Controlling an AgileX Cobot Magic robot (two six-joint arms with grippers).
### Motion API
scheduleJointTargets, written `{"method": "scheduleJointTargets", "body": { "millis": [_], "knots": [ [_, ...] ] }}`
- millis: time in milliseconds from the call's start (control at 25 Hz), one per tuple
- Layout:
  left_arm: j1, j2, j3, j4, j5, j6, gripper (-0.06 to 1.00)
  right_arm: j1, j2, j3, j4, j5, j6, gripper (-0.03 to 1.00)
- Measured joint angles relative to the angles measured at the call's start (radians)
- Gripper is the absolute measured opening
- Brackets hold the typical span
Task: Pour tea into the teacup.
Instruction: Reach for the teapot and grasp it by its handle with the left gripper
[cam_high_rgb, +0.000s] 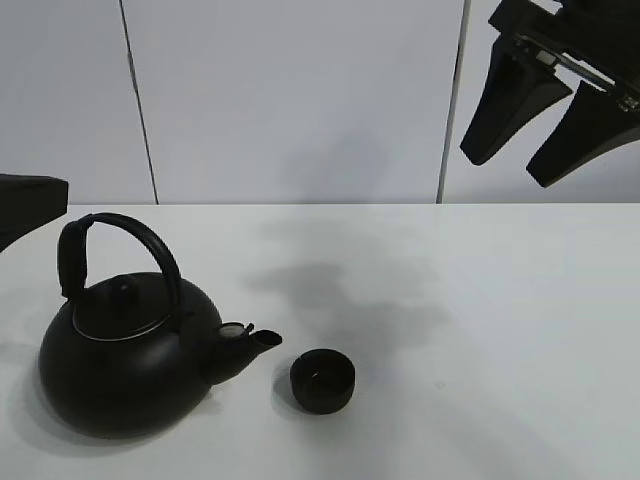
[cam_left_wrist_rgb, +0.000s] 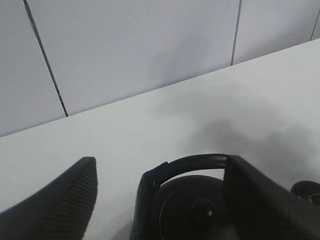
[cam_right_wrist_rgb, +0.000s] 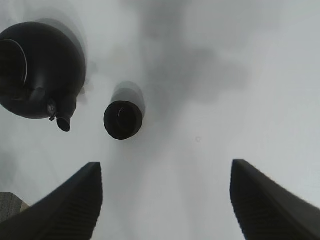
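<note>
The small matte black teacup (cam_high_rgb: 322, 380) stands upright on the white table (cam_high_rgb: 480, 330), just right of the spout of the big black kettle (cam_high_rgb: 120, 360). My right gripper (cam_high_rgb: 512, 165) hangs open and empty, high at the back right. Its wrist view looks down on the teacup (cam_right_wrist_rgb: 123, 120) and the kettle (cam_right_wrist_rgb: 40, 70), with the right gripper (cam_right_wrist_rgb: 166, 167) well above both. My left gripper (cam_left_wrist_rgb: 161, 161) is open and empty just left of the kettle's arched handle (cam_left_wrist_rgb: 190, 162). The teacup's rim (cam_left_wrist_rgb: 306, 189) shows at that view's edge. Only a dark part of the left gripper (cam_high_rgb: 30, 200) shows in the high view.
A white panelled wall (cam_high_rgb: 300, 100) stands behind the table. The kettle's lid knob (cam_high_rgb: 122, 291) sits under the upright handle (cam_high_rgb: 130, 235). Soft shadows lie on the table behind the cup.
</note>
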Motion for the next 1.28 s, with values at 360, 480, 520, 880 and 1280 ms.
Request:
{"method": "scheduleJointTargets", "body": {
  "millis": [360,480,520,880,1280],
  "knots": [
    [0.000,0.120,0.010,0.000,-0.069,0.012,0.51,0.000,0.000,0.000,0.000,0.008,0.000,0.50],
    [0.000,0.181,0.010,-0.005,-0.145,0.017,0.51,0.000,0.000,0.000,0.000,0.014,0.000,0.50],
    [0.000,0.202,0.010,-0.007,-0.173,0.018,0.51,0.000,0.000,0.000,0.000,0.017,0.000,0.50],
    [0.000,0.379,0.010,-0.035,-0.359,0.020,0.51,0.000,0.000,0.000,0.000,0.024,0.000,0.50],
    [0.000,0.552,-0.001,-0.087,-0.497,0.020,0.51,0.000,0.000,0.000,0.000,0.025,0.000,0.50]
  ]
}}
